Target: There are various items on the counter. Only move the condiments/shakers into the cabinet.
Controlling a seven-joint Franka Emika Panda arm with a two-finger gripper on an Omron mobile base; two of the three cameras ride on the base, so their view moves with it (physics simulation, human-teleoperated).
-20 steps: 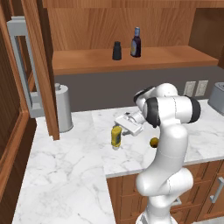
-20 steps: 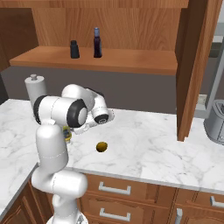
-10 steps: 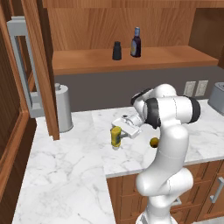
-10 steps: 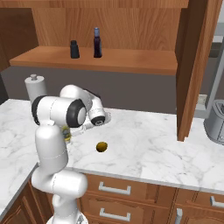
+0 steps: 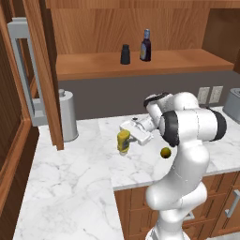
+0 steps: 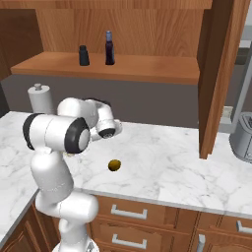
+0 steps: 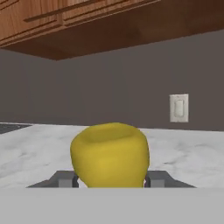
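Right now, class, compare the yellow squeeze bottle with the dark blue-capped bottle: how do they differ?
The yellow squeeze bottle is down at the counter between the gripper fingers; the dark bottle stands free on the cabinet shelf. The yellow one is squat, the dark one slimmer and taller. Both are upright.

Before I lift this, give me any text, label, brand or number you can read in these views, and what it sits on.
No readable text anywhere.
Dark bottle on the cabinet shelf: pale label, too small and blurred to read.
Yellow squeeze bottle at the end effector: no print visible.
Black shaker, steel canister, wall outlet: no markings visible.
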